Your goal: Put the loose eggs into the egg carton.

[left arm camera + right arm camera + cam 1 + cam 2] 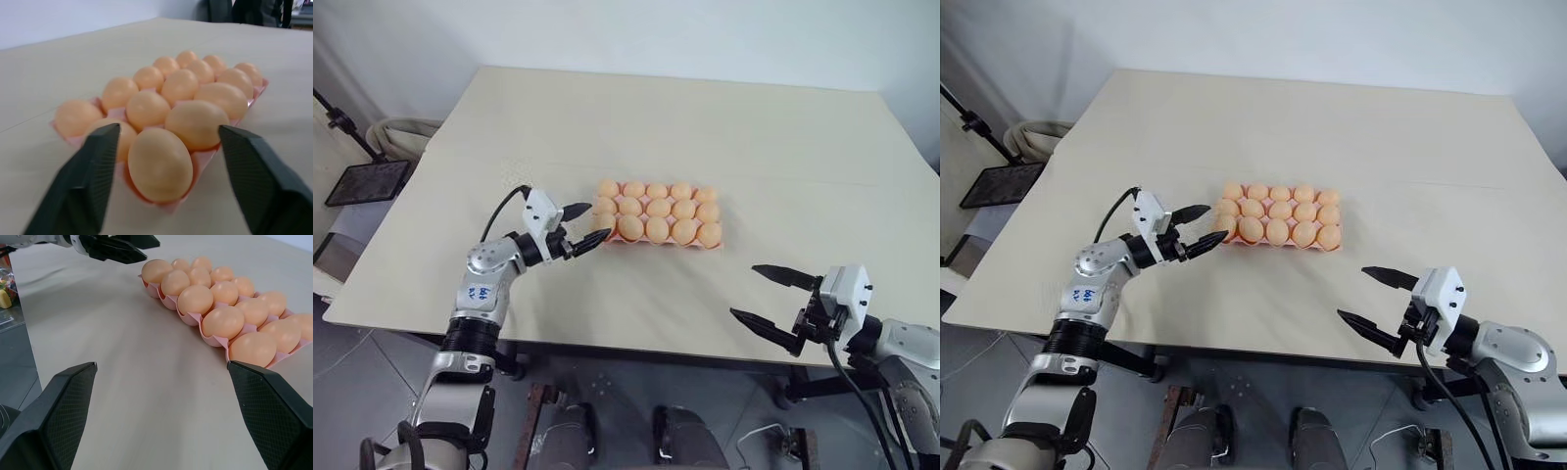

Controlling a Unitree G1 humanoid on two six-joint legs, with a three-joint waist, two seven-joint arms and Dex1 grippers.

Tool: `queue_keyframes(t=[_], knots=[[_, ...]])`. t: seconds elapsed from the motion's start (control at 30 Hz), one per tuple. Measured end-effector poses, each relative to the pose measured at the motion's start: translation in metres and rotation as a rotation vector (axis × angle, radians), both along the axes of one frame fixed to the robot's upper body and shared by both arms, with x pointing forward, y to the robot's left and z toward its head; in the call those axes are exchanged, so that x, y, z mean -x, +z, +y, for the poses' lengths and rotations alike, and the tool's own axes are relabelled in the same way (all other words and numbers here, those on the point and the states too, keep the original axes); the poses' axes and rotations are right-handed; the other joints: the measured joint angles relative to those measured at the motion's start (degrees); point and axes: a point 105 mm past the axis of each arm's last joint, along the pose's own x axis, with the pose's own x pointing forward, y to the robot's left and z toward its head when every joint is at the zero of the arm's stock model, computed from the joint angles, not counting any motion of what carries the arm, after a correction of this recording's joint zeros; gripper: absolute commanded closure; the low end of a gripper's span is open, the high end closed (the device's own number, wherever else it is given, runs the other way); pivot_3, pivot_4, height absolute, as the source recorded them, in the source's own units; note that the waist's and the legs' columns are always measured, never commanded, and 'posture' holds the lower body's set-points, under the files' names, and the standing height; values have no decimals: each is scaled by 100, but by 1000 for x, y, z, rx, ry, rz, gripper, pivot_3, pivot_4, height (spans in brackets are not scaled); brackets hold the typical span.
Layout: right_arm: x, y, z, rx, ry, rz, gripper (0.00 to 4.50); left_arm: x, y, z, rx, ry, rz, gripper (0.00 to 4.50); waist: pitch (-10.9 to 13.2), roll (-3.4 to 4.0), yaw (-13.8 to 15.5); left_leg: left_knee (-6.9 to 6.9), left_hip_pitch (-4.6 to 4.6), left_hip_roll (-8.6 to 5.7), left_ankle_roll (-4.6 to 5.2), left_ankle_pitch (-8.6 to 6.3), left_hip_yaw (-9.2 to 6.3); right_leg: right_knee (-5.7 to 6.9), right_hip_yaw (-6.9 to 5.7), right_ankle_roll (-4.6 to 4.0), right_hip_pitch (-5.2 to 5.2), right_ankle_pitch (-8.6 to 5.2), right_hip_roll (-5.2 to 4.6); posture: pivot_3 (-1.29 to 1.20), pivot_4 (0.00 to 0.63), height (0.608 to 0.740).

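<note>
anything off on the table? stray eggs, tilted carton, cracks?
Nothing stands out. The egg carton lies flat on the table with all fifteen cups filled; the eggs look intact, and none lies loose. The left gripper is open at the carton's near-left corner.

Eggs (658, 210) in carton (717, 244) on table (607, 127)

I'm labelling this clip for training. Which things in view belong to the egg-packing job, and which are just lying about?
Job:
- eggs, seated in the carton cups
- pink egg carton
- left gripper, open at the carton's corner
- right gripper, open, apart from it

Lying about:
- black stand beside the table
</note>
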Motion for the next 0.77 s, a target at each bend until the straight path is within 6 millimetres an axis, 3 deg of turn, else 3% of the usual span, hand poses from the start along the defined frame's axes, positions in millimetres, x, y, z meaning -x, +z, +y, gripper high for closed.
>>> queue_keyframes(t=[0.17,0.27,0.37,0.43,0.57,0.67,0.77], knots=[[-2,-3,-3,-4,-3,16,0,17,8,38,-40,20,-26,535,0,1,-20,-8,0,2,-3,-2,1,-1,2,-6,-2,-3,-3,0,150,740],[-1,-3,-7,-4,9,19,0,37,6,65,-86,10,-19,14,1,2,-29,-13,0,4,-9,-6,2,-1,3,-13,-8,-7,-5,0,150,740],[-2,-1,-15,-10,9,18,0,55,1,92,-169,24,9,14,2,4,-26,-15,1,4,-11,-7,2,-1,2,-21,-9,-11,-11,0,150,740],[-7,4,-20,-20,-2,1,0,66,-6,105,-210,37,41,14,3,9,-30,-16,3,2,-13,-8,5,-4,8,-96,-9,-52,-20,0,150,740],[-14,10,-23,-15,3,-37,0,79,-19,109,-241,23,80,14,3,9,0,-38,2,1,-13,-8,13,-15,46,-110,-10,-60,-44,0,150,740],[-19,10,-27,-11,-6,-43,0,81,-17,105,-248,20,64,14,3,9,8,-66,2,-6,-14,-8,20,-34,39,-109,-10,-60,-52,0,150,740],[-21,9,-28,-6,-14,-43,0,80,-11,98,-242,26,21,14,3,10,-8,-80,2,-10,-15,-9,32,-35,-29,-38,-13,-21,-79,0,150,740]])
